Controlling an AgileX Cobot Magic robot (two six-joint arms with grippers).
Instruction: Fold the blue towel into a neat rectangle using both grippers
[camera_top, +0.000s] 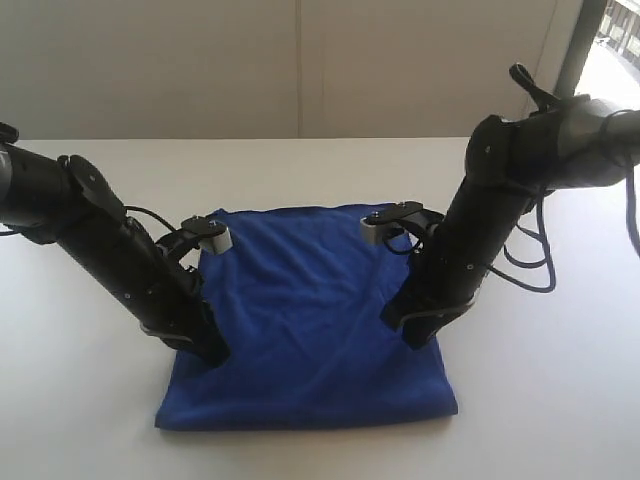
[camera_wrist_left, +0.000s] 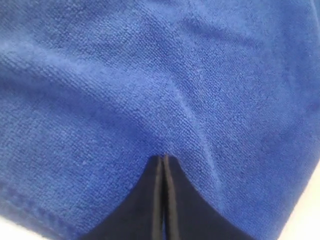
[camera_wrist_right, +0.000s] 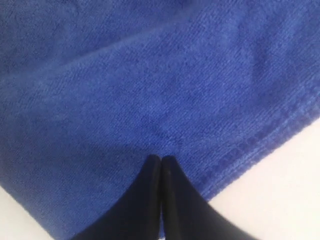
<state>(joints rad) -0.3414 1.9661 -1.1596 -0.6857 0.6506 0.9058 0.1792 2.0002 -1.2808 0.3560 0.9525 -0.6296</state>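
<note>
At the left, leaning down with the left gripper (camera_top: 212, 352) onto the left edge of the blue towel (camera_top: 310, 300), closer to its near corner. Closed tight, with both fingers (camera_wrist_left: 147, 210) pressed together and tips touching the cloth; cannot tell whether any cloth is pinched between. In the middle, spread flat and a little wrinkled on the white table (camera_top: 90, 430), close to its near edge. At the right, leaning down likewise with the right gripper (camera_top: 415, 338), also closed tight, tips touching the cloth just inside the right edge.

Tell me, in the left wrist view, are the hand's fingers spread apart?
No, the left hand has its two black fingers closed together, tips at the blue towel.
</note>
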